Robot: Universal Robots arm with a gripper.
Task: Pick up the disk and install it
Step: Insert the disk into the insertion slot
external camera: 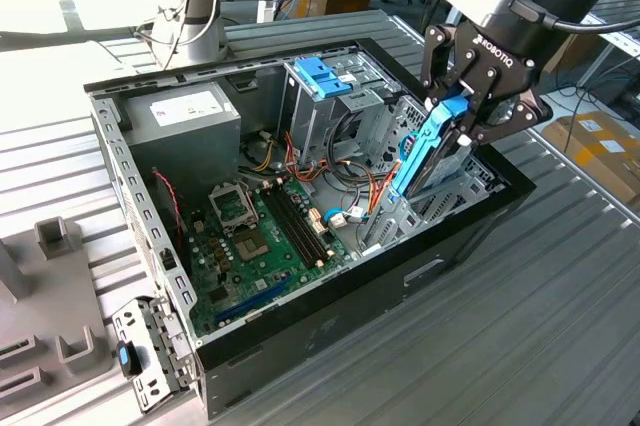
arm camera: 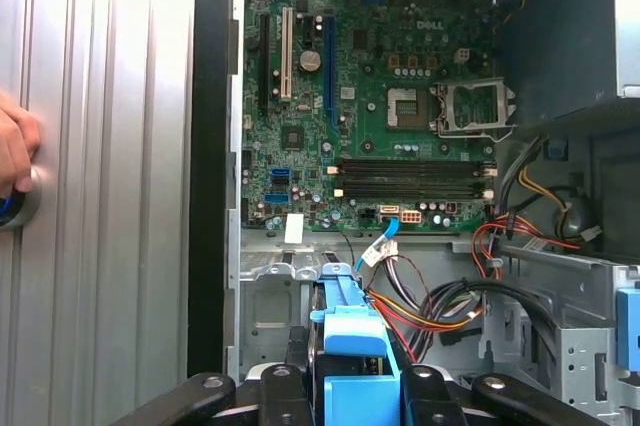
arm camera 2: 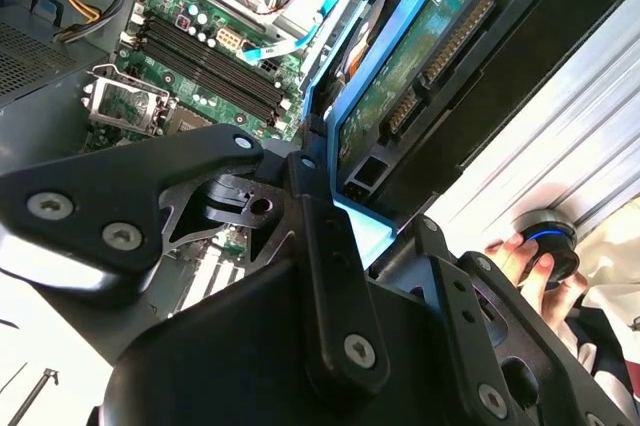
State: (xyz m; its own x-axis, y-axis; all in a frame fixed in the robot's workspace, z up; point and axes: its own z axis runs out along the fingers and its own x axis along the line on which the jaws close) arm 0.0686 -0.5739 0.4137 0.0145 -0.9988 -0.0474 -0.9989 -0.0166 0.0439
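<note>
The disk (external camera: 428, 154), a dark metal drive in light-blue rails, stands tilted on end over the drive bay at the exterior view's right end of the open computer case (external camera: 400, 281). My gripper (external camera: 462, 114) is shut on its upper end. In the second wrist view the disk (arm camera 2: 420, 66) shows its green circuit board, with a black finger (arm camera 2: 318, 236) pressed on the blue rail. In the first wrist view the disk's (arm camera: 350, 331) blue end sticks out between the fingers, above cables and the bay.
Inside the case are the motherboard (external camera: 260, 236), a power supply (external camera: 185, 116), loose cables (external camera: 350, 191) and a blue-handled metal cage (external camera: 325, 76). A person's hand (arm camera: 15, 151) rests on a knob beside the case. A grey fixture (external camera: 50, 296) stands at the exterior view's left.
</note>
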